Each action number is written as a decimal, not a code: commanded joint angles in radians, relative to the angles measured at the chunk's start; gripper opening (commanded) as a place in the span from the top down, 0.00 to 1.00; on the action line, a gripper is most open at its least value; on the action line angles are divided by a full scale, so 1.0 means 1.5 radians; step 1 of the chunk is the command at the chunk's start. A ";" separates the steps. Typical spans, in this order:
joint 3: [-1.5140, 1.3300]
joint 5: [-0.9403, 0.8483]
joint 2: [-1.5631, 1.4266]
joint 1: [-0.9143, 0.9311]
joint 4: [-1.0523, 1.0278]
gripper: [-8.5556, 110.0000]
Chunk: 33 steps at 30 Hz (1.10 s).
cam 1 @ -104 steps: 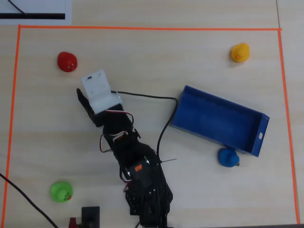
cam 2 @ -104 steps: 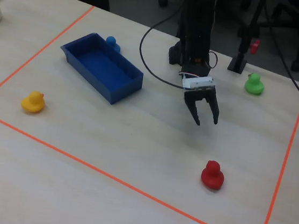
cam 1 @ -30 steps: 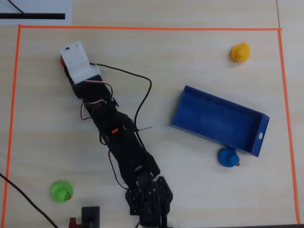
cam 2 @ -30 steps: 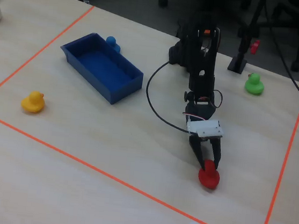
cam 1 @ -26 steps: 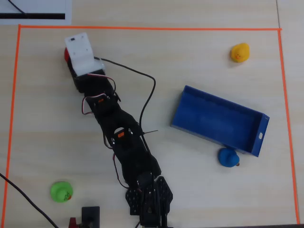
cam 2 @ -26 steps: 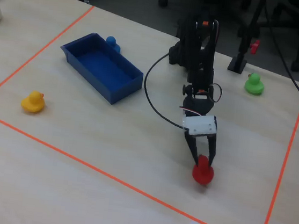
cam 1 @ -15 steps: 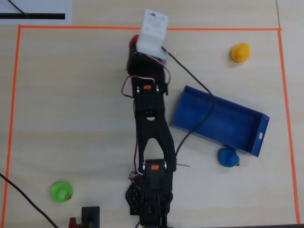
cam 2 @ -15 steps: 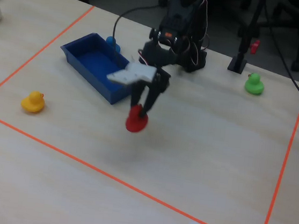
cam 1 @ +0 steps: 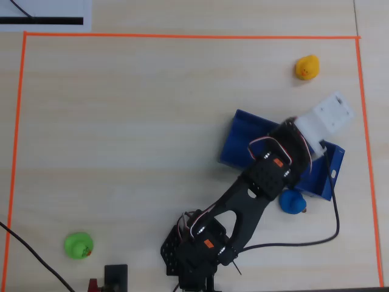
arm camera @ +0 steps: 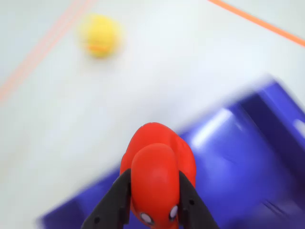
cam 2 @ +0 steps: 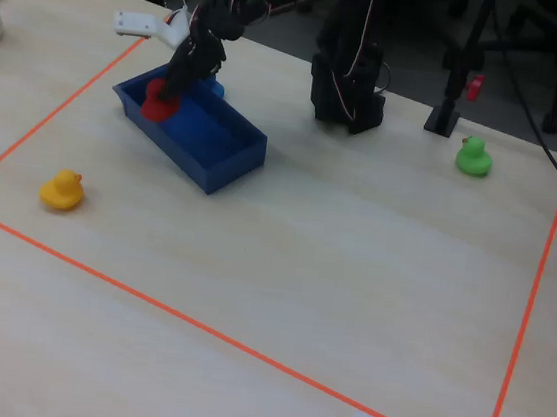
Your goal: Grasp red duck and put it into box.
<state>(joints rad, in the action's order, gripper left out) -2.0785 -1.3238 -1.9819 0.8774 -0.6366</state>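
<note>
Gripper [arm camera: 151, 217] squeezes the shiny round red duck [arm camera: 157, 179] above the blue box [cam 2: 228, 140].
From above, the arm hides the duck; the wrist view shows it close.

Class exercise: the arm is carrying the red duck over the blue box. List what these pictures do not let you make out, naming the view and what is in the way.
1. Overhead view: the red duck is hidden under the arm's white wrist housing.
2. Overhead view: part of the box interior is covered by the arm.
3. Wrist view: the claw's base is cut off by the bottom edge; the red duck fills the gap.
4. Wrist view: motion blur smears the yellow duck and the box walls.
5. Fixed view: the blue duck sits largely behind the arm.
</note>
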 commanded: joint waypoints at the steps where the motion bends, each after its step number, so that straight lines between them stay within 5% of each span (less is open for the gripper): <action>1: 0.025 -0.002 -0.006 0.048 -0.060 0.93; 12: 0.032 -0.014 0.012 0.067 -0.124 0.93; 16: 0.031 -0.047 0.015 0.066 -0.157 0.82; 28: 0.030 -0.044 0.003 0.048 -0.174 0.77; 31: 0.030 -0.043 -0.014 0.037 -0.156 0.80; 33: 0.032 -0.033 -0.037 0.013 -0.142 0.90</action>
<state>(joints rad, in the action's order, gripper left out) -2.0770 -1.3929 -1.9635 0.9419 -0.8989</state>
